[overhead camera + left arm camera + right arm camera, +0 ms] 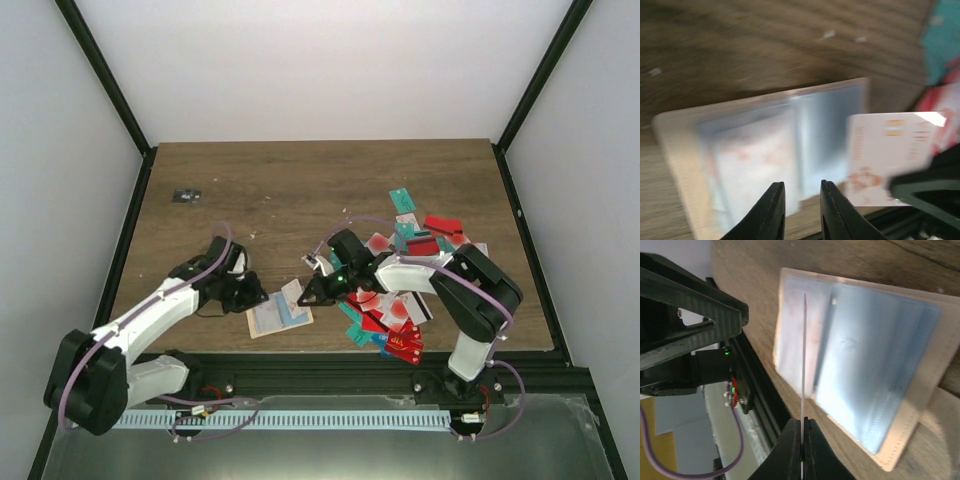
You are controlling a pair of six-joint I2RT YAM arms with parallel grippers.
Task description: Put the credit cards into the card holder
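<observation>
On dark wood-grain desk, near front edge and left of centre: card holder open flat, pale pocketed inside up, clear sleeves visible in both wrist views. Left hand low at holder's left edge, fingers nearly together with a narrow slit between; cannot tell whether pinching that edge or just poised at it. Right hand pressed tight on a white card, seen edge-on as a thin line in right wrist view, in front of holder's pockets and over its right portion; contact with a pocket not resolvable, left wrist view blurred. Other credit cards in a loose overlapping heap on right half of desk, under and behind right arm: red, teal, white with red circle, a few at front edge. Small dark flat object alone at far left, well apart from everything else. Few pale specks scattered mid-desk. Enclosure: plain white walls on three sides, black frame posts running up from desk's far corners, black rail along front edge with both arm bases bolted on, grey metal tray below.
</observation>
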